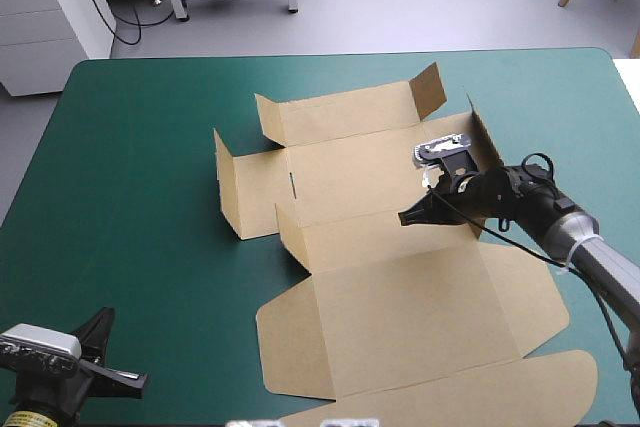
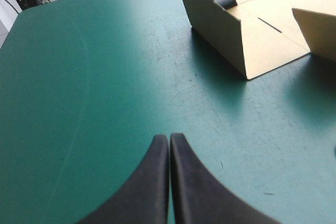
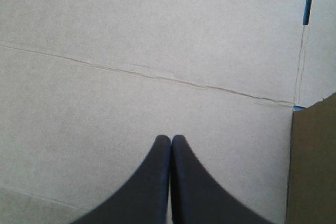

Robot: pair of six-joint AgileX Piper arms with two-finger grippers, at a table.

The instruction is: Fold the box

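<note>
Box point(image 1: 400, 297), flaps partly raised, lies beneath the right gripper point(image 1: 404, 217).

One box point(image 1: 350, 172) on one table point(image 1: 130, 197). Two grippers: one left gripper point(image 2: 169, 137), one right gripper point(image 3: 171, 139), with two black fingers on each, so four fingers in all. On the box, four walls point(image 1: 228, 187) and one lid point(image 1: 410, 317) lying flat.

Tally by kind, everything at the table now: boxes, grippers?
brown box: 1
black grippers: 2, the left gripper and the right gripper, both shut
Total: 3
</note>
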